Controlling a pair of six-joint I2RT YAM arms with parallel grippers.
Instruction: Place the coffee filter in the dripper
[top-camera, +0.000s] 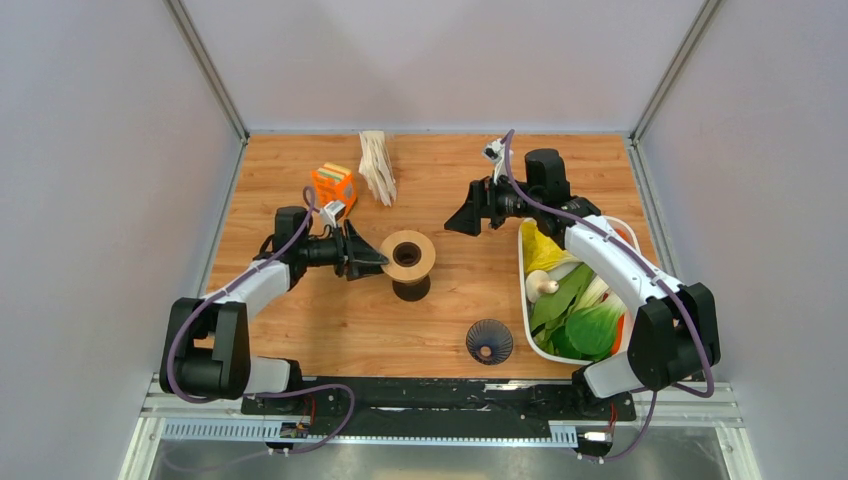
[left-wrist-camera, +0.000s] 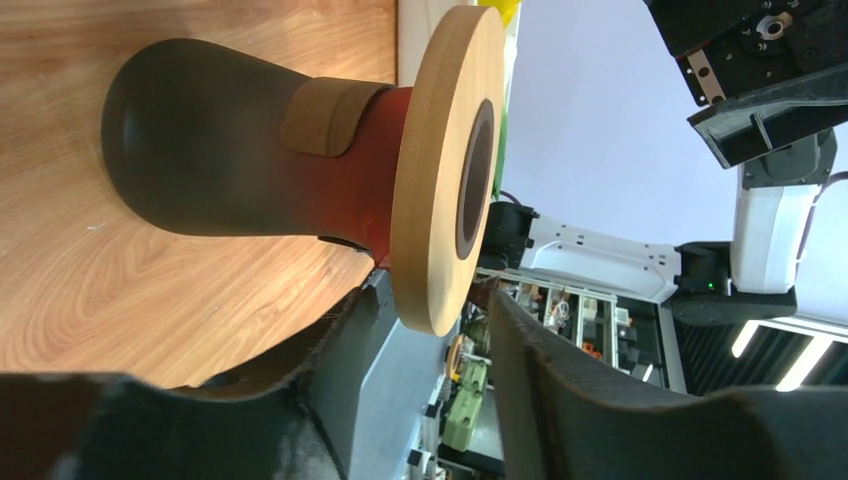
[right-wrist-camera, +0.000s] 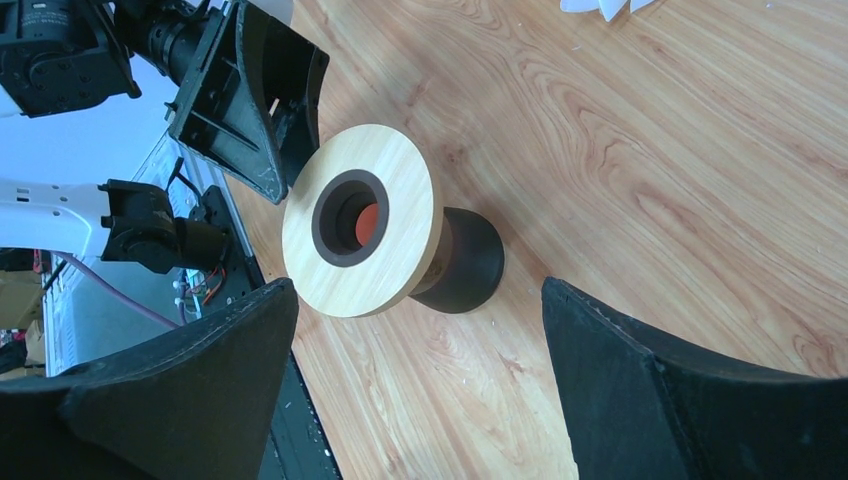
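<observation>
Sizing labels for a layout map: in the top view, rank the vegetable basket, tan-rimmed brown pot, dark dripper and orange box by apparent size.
1. vegetable basket, clearly largest.
2. brown pot.
3. dripper and orange box: they look about alike, so I give no ranking between them.

White arms (top-camera: 250, 285), black joints (top-camera: 205, 352) (purple cables (top-camera: 172, 355))

Pot (top-camera: 408, 255) centre, dripper (top-camera: 489, 341) nearer (rightward), coffee filters (top-camera: 378, 167) behind, basket (top-camera: 521, 285) right
</observation>
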